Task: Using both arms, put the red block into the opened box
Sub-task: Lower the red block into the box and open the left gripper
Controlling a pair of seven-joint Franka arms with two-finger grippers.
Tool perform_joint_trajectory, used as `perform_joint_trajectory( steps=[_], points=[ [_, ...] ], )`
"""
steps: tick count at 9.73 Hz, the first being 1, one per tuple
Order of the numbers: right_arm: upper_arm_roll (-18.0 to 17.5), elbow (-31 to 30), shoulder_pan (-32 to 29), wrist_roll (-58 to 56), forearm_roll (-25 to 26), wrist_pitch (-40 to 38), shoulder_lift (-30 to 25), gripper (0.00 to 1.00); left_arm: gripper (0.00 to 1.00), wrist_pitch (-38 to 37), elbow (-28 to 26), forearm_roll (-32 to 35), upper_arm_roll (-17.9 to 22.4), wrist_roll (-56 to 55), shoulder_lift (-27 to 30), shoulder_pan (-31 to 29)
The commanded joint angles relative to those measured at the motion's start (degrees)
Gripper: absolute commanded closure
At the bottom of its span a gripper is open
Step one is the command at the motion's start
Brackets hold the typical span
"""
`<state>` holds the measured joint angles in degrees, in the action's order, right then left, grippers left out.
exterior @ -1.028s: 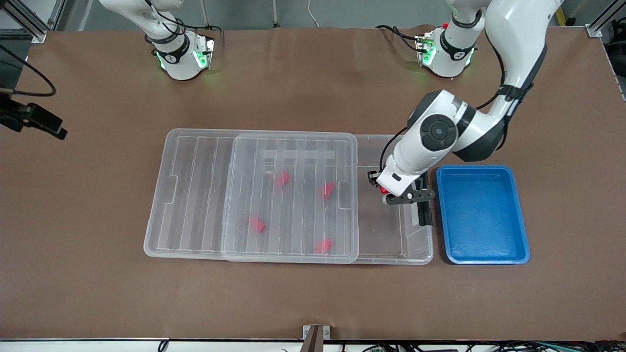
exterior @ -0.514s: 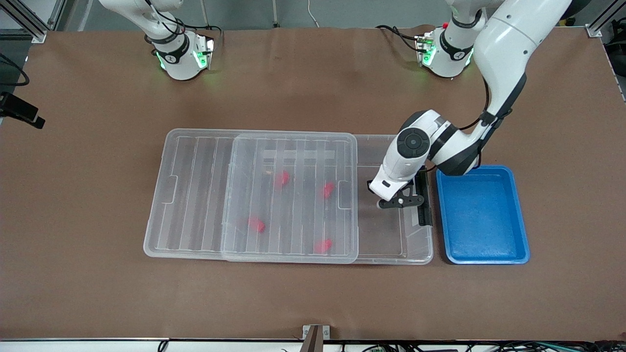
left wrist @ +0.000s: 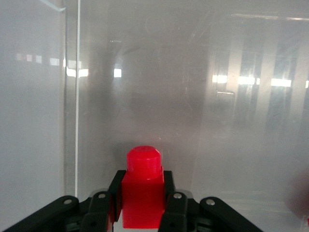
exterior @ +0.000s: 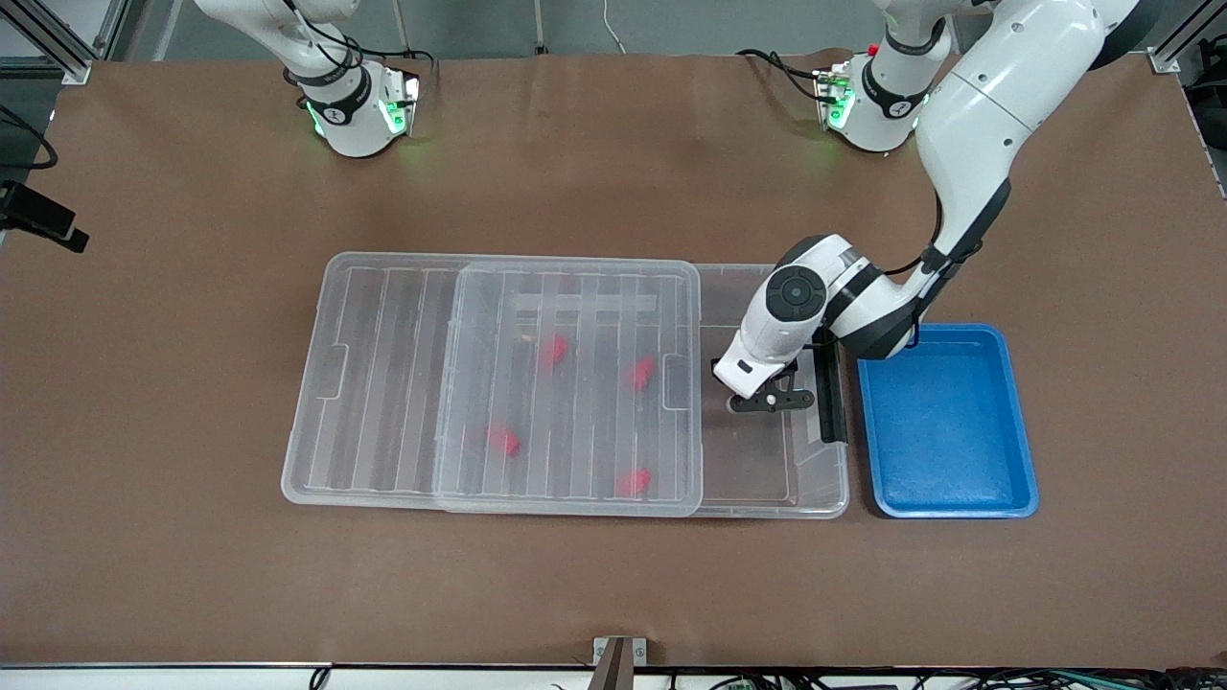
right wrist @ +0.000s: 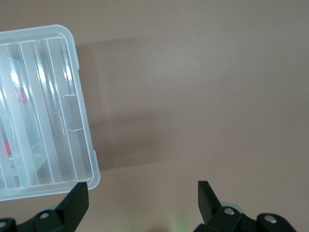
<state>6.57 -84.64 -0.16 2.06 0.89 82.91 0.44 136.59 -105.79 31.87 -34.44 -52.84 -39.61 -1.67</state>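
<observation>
The fingers [left wrist: 170, 205] of the left gripper [left wrist: 141, 205] are clenched on the red block [left wrist: 142, 191], one on each flat side, with the block's round stub sticking out past their tips. In the front view the left gripper [exterior: 764, 400] hangs low inside the uncovered end of the box [exterior: 767, 484], the end toward the left arm's side of the tabletop [exterior: 613, 594], and the held block is hidden under the wrist there. Just ahead of the fingertips, in the left wrist view, is only the clear floor and wall of the box.

The ribbed lid [exterior: 498, 383] lies slid toward the right arm's end, so it covers most of the box and overhangs its rim there. Four more red blocks [exterior: 553, 350] show through the lid, well apart from the left fingers. The black clip [exterior: 830, 393] sits on the short wall of the box just beside the left gripper, and the blue tray [exterior: 944, 422] rests on the tabletop right next to that wall.

The right gripper [right wrist: 142, 198] waits with its fingers [right wrist: 76, 198] spread wide and nothing between them. Below them is bare tabletop, and a corner of the lid [right wrist: 43, 111] lies just beside one fingertip. In the front view its arm's base [exterior: 350, 110] and, at the left edge, the tip of the gripper show.
</observation>
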Motion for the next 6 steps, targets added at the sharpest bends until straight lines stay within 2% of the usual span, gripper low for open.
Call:
perform_joint_trajectory(
  steps=[1, 3, 6],
  points=[
    [-0.9, -1.1, -1.1, -0.6, -1.2, 0.1, -1.1, 0.00, 0.00, 0.1, 0.4, 1.4, -0.4, -1.2, -0.6, -0.8],
    [-0.9, -1.1, -1.0, -0.6, -1.2, 0.1, -1.1, 0.00, 0.00, -2.4, 0.5, 0.8, -1.9, -1.2, 2.3, -1.3],
    [-0.9, -1.1, -1.0, -0.8, -1.2, 0.8, -0.9, 0.00, 0.00, -14.6, 6.2, -2.5, -7.0, -0.9, 6.4, -2.5]
  ],
)
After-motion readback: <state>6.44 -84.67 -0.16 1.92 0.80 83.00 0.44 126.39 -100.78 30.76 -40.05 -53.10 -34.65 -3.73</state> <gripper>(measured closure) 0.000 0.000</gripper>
